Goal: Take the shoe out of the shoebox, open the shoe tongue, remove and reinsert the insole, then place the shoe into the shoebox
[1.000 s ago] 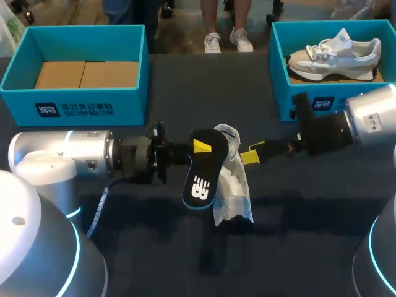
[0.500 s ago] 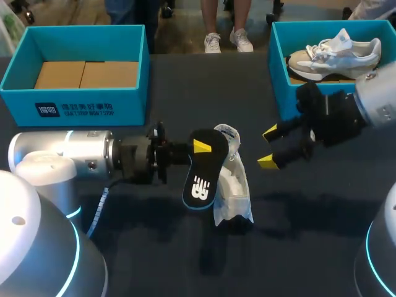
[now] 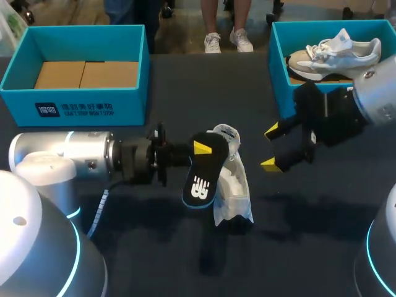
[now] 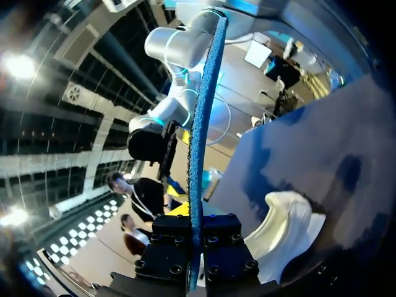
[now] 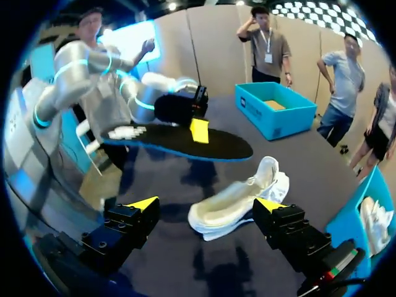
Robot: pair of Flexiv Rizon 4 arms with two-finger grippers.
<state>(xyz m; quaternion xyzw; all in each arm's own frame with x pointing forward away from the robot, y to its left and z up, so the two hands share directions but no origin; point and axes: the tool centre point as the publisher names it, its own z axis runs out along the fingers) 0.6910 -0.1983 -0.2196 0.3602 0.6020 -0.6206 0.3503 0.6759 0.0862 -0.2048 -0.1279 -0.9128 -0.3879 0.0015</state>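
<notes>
Backing away from the shoe, my right claw (image 3: 270, 147) now hangs spread wide. Nearest, my left claw (image 3: 199, 148) pinches the thin black foam insole (image 3: 199, 180), likely light and floppy. Just beyond, the soft white sneaker (image 3: 234, 185) lies on the dark tabletop (image 3: 185, 93); its heel collar looks the best hold.

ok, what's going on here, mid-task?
The left claw is shut on the black insole, holding it in the air by the white shoe lying on the table. The right claw hangs open beside the shoe, holding nothing. The insole is out, not yet back in. The left shoebox holds no shoe; the right shoebox holds another shoe.
</notes>
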